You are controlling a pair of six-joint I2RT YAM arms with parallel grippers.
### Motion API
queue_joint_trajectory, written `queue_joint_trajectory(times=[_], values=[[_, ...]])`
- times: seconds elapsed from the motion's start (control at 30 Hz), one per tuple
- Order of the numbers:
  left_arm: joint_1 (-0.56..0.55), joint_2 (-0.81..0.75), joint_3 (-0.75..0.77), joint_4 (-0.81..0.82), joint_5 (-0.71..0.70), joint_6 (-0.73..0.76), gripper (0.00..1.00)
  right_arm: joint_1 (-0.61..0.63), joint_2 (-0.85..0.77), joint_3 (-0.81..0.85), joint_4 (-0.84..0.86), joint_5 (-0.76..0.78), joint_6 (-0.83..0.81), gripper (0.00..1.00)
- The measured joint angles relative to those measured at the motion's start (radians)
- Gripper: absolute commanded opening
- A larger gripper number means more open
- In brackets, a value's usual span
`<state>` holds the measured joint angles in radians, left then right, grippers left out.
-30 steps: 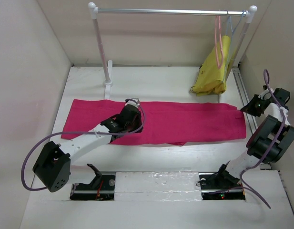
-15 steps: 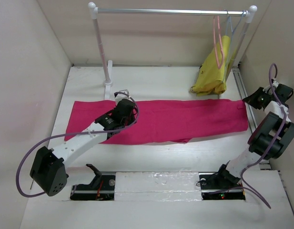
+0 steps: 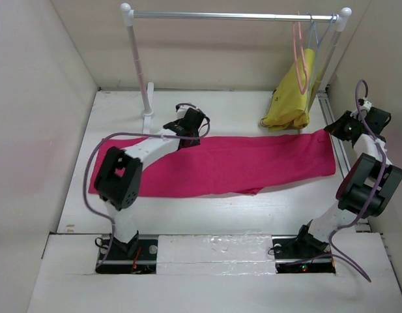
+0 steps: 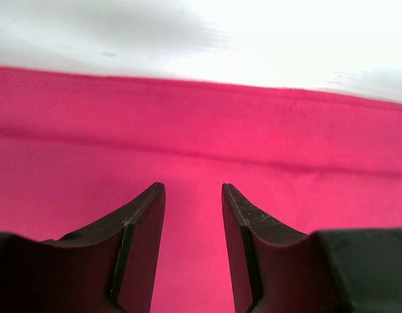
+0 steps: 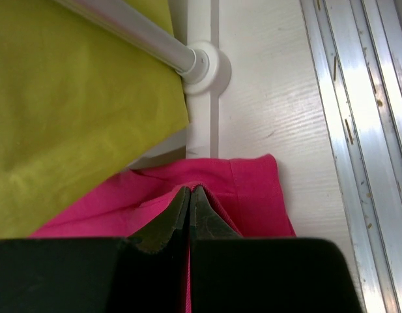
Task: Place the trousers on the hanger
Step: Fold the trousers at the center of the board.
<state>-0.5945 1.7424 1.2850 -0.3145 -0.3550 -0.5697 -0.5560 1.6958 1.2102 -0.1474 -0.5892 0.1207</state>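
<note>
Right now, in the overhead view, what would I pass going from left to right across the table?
The rack's left post → left gripper → yellow garment → right gripper, shut on a corner of the trousers.

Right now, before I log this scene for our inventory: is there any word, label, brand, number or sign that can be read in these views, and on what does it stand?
None can be read.
No print, tag or label shows on the trousers, the hanger, the yellow garment or the rail, and neither wrist view shows any lettering.
</note>
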Motion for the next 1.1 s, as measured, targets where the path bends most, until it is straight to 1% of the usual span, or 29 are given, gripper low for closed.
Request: queue_joint_trajectory(times=[0.1, 0.17, 0.3, 0.43, 0.47, 0.53, 0.6, 0.63, 0.7, 0.8, 1.0, 1.1], values=[[0.001, 0.16, 0.122, -0.008, 0.006, 0.034, 0.36, -0.002, -0.007, -0.033, 0.009, 0.0, 0.005, 0.0], [0.001, 0.222, 0.156, -0.005, 0.019, 0.076, 0.37, 0.0, -0.007, -0.052, 0.011, 0.0, 0.008, 0.0], [0.002, 0.256, 0.159, 0.011, 0.066, 0.167, 0.38, 0.0, -0.007, -0.073, 0.024, -0.002, 0.007, 0.0], [0.002, 0.29, 0.201, 0.014, 0.119, 0.207, 0.37, -0.001, -0.007, -0.079, 0.029, -0.01, 0.007, 0.0], [0.002, 0.293, 0.201, 0.017, 0.13, 0.211, 0.4, -0.001, -0.007, -0.08, 0.028, -0.013, 0.007, 0.0], [0.002, 0.295, 0.193, 0.019, 0.146, 0.214, 0.49, -0.001, -0.007, -0.08, 0.029, -0.017, 0.007, 0.0], [0.002, 0.296, 0.181, 0.018, 0.154, 0.214, 0.5, -0.001, -0.007, -0.08, 0.028, -0.022, 0.006, 0.0], [0.002, 0.3, 0.179, 0.017, 0.159, 0.214, 0.52, -0.001, -0.007, -0.08, 0.028, -0.025, 0.006, 0.0], [0.002, 0.311, 0.179, 0.019, 0.169, 0.215, 0.51, -0.001, -0.007, -0.08, 0.029, -0.033, 0.005, 0.0], [0.002, 0.314, 0.175, 0.034, 0.183, 0.222, 0.47, -0.001, -0.007, -0.08, 0.029, -0.038, 0.0, 0.0], [0.007, 0.307, 0.161, 0.049, 0.193, 0.236, 0.43, -0.001, -0.007, -0.081, 0.028, -0.04, -0.005, 0.0], [0.008, 0.307, 0.161, 0.048, 0.192, 0.249, 0.35, -0.001, -0.007, -0.081, 0.028, -0.039, -0.005, 0.0]])
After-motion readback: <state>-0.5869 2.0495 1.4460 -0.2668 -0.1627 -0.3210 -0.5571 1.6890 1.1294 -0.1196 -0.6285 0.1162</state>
